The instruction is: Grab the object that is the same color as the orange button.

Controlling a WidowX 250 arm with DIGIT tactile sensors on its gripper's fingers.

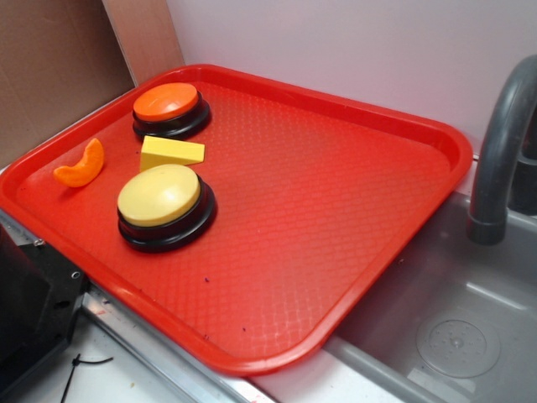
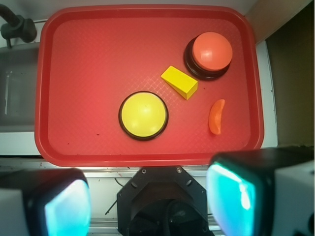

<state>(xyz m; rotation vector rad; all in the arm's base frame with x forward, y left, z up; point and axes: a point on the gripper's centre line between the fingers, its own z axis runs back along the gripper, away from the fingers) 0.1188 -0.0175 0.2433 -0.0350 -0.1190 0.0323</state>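
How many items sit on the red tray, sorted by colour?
Orange: 2, the orange button and the small orange crescent piece
Yellow: 2, the yellow button and the yellow wedge block
Total: 4 on the red tray

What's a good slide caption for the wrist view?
Open gripper above red tray: orange segment, orange button, yellow wedge, yellow button.

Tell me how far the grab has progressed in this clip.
Nothing is done yet. The orange crescent piece lies untouched on the red tray, near the orange button. The end effector is open, high above the tray's edge. The approach, descent and grasp all remain.
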